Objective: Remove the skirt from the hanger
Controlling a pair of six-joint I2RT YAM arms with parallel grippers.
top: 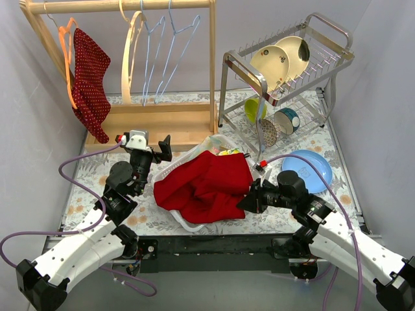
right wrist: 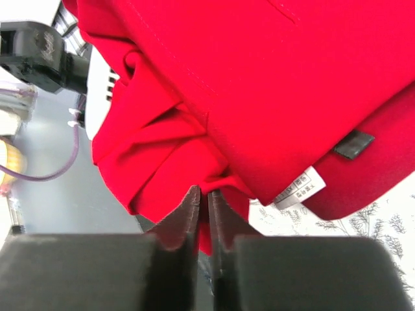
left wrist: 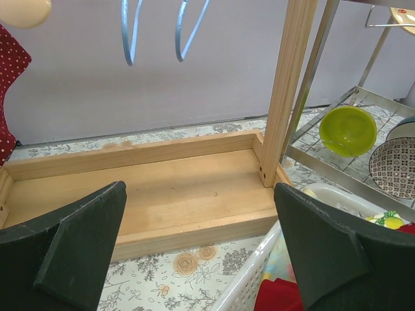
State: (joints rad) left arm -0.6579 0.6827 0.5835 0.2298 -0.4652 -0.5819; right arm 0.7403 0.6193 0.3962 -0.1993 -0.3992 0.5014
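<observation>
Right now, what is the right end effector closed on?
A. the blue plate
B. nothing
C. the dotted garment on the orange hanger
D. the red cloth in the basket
D: in the right wrist view the right end effector has its fingertips nearly together on a fold of the red cloth.

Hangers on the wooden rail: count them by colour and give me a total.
orange hanger: 1
cream hanger: 1
blue hangers: 2
Total: 4
</observation>
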